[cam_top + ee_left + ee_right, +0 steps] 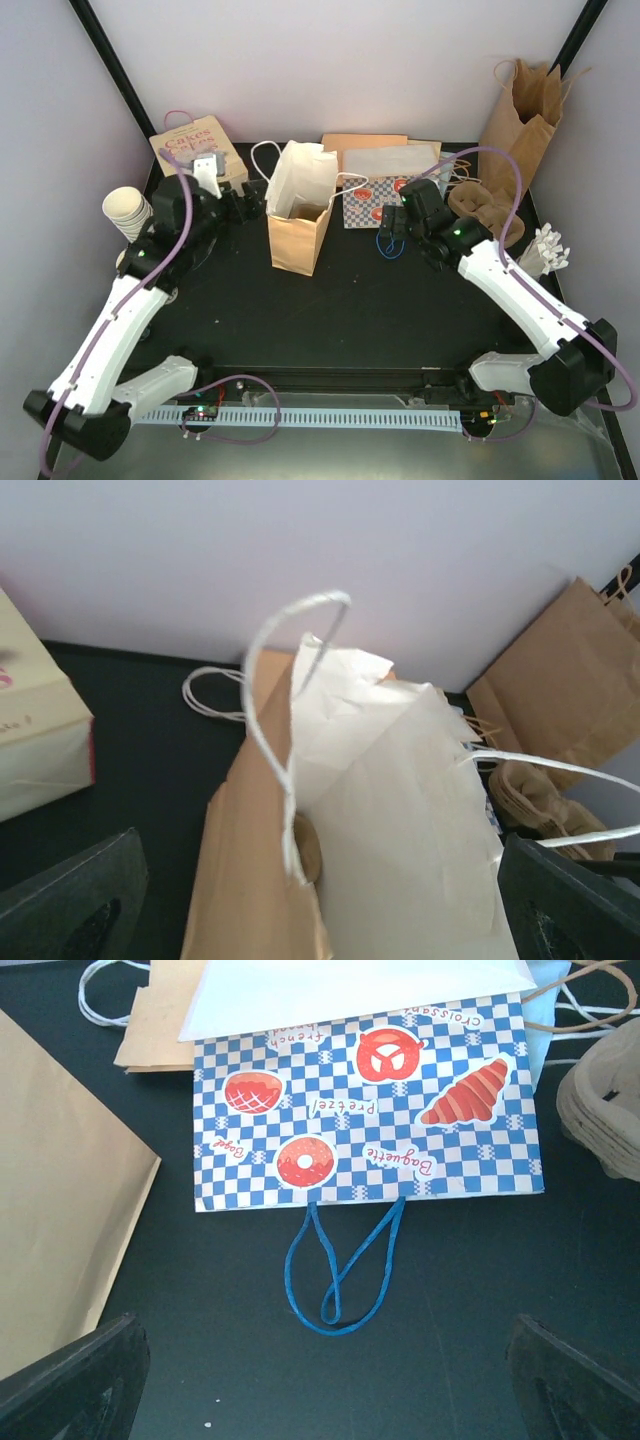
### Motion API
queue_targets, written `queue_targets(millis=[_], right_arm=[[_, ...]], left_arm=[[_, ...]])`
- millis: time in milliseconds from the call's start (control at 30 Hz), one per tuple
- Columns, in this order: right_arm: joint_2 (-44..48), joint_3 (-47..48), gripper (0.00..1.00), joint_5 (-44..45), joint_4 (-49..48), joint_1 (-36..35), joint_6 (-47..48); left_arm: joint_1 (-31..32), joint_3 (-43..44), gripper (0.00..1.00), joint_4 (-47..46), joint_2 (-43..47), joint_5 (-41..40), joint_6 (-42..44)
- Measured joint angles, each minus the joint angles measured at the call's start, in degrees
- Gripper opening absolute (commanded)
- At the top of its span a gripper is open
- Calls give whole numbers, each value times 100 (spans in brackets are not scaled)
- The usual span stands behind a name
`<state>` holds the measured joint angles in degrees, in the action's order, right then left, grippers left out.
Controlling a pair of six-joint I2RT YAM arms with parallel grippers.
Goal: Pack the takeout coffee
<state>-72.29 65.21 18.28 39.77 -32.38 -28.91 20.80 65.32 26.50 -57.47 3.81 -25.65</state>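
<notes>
The takeout coffee does not show in any view. A brown paper bag (300, 215) with a white lining and white string handles stands open at the middle of the table. My left gripper (245, 203) is just left of it. In the left wrist view the gripper (320, 920) is open, its fingers (70, 905) spread either side of the bag's mouth (390, 810), and nothing is held. My right gripper (392, 222) is to the right of the bag. It is open and empty (325, 1390) above the bare black table, just short of blue handle loops (340, 1270).
A flat blue-checkered pastry bag (365, 1100) lies under the right gripper. A stack of lidless cream cups (127, 212) and a "Cakes" box (195, 150) stand at the left. Brown cup carriers (480, 205) and a tall brown bag (520, 115) are at the back right.
</notes>
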Motion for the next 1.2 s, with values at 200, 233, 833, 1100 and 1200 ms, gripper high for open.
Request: queue_targets(millis=[200,233,833,1100,1200], right_arm=[[188,0,100,31,-105,0,129],[214,0,100,48,-120,0,146],[278,-107,100,48,-170,0,164],[118,-129,100,24,-144,0,170],[28,-129,100,72,-136,2,175]], left_arm=[[0,-20,99,616,852,-739,295],[0,-20,99,754,949,-905,326],[0,-695,99,2068,2118,-2146,640],[0,-946,99,2024,2068,-2035,490],[0,-957,99,2015,1926,-2037,426]])
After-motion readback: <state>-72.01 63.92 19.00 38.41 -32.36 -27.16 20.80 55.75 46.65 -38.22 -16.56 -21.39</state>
